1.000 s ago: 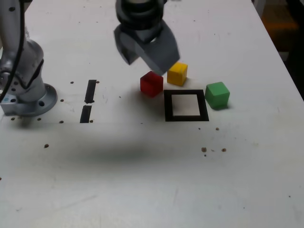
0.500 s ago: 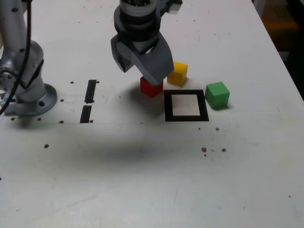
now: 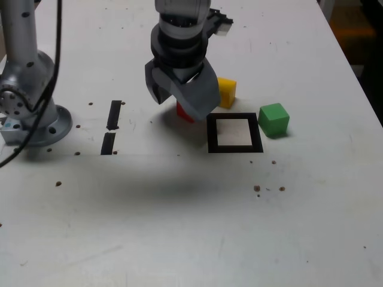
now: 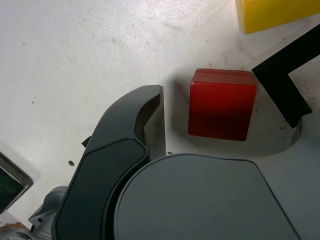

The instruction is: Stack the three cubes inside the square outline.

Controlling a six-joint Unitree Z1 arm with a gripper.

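The red cube (image 4: pixel 220 105) is plain matte red, the yellow cube (image 3: pixel 227 92) plain yellow, the green cube (image 3: pixel 274 119) plain green. The square outline (image 3: pixel 234 147) is a thick black frame around a white centre. Two short bar marks (image 3: pixel 111 127) are black. The pincer (image 3: pixel 179 103) is dark grey. The surface (image 3: pixel 179 227) is white, flecked with small brown specks.
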